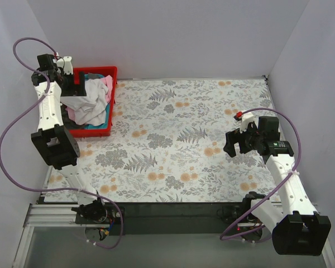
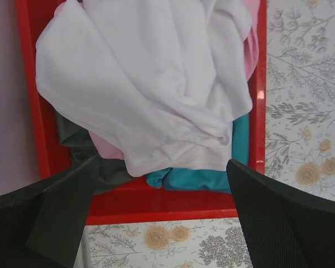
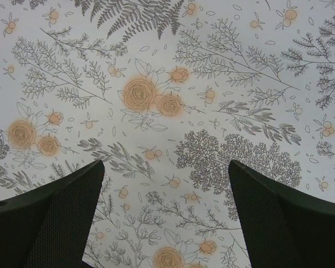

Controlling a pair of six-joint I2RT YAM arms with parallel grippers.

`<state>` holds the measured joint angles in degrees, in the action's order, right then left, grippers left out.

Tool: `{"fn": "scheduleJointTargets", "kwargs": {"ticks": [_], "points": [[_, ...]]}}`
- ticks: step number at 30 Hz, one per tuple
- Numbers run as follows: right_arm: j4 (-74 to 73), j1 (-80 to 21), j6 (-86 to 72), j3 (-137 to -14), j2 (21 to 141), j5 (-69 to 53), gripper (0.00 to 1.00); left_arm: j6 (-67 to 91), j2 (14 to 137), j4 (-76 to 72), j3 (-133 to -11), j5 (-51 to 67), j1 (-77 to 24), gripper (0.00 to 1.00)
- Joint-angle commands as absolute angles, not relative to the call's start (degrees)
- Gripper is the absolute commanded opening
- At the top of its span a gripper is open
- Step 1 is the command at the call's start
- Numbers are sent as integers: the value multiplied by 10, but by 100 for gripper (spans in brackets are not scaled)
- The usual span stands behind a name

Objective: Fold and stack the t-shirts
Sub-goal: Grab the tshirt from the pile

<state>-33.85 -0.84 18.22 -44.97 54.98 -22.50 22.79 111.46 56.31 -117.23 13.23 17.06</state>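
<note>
My left end effector (image 2: 162, 176) is spread wide and grips nothing. It hangs over the red bin (image 2: 156, 204) in the far left corner of the worktop (image 1: 173, 139). The t-shirts lie heaped in that bin: the white one (image 2: 151, 84) on top, with pink (image 2: 103, 146), teal (image 2: 201, 180) and grey (image 2: 72, 139) beneath it. My right end effector (image 3: 164, 173) is just as wide and empty, above bare floral worktop near the right edge. The left wall (image 1: 0, 84) stands close beside the bin, and broad worktop spreads between my two arms.

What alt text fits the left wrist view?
A crumpled white t-shirt fills a red bin, lying over pink, teal and dark grey shirts. The left gripper's open black fingers frame the bottom edge; floral tabletop shows at right.
</note>
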Motion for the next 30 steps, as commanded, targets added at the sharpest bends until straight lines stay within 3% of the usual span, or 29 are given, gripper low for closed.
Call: {"fn": "scheduleJointTargets", "kwargs": {"ticks": [1,8,14,15,20,21,22,23,30], "points": [[-341,-6,188,-458,548,-233,98,214,1129,573,-1176,117,170,98],[-337,-5,194,-446,540,-234,99,226,1168,533,-1129,130,171,98],[-337,-5,193,-445,545,-234,99,229,1195,529,-1135,153,171,83],[-336,-5,192,-446,547,-235,98,231,1197,528,-1135,156,170,72],[-336,-6,192,-447,551,-236,98,241,1229,540,-1171,144,164,40],[-335,-6,192,-447,552,-236,98,244,1237,552,-1184,146,164,20],[-336,-6,191,-449,553,-234,98,250,1250,559,-1199,147,164,7],[-336,-6,190,-448,552,-234,98,257,1255,567,-1238,150,164,0],[-335,11,188,-448,546,-233,98,284,1172,539,-1291,277,160,0]]}}
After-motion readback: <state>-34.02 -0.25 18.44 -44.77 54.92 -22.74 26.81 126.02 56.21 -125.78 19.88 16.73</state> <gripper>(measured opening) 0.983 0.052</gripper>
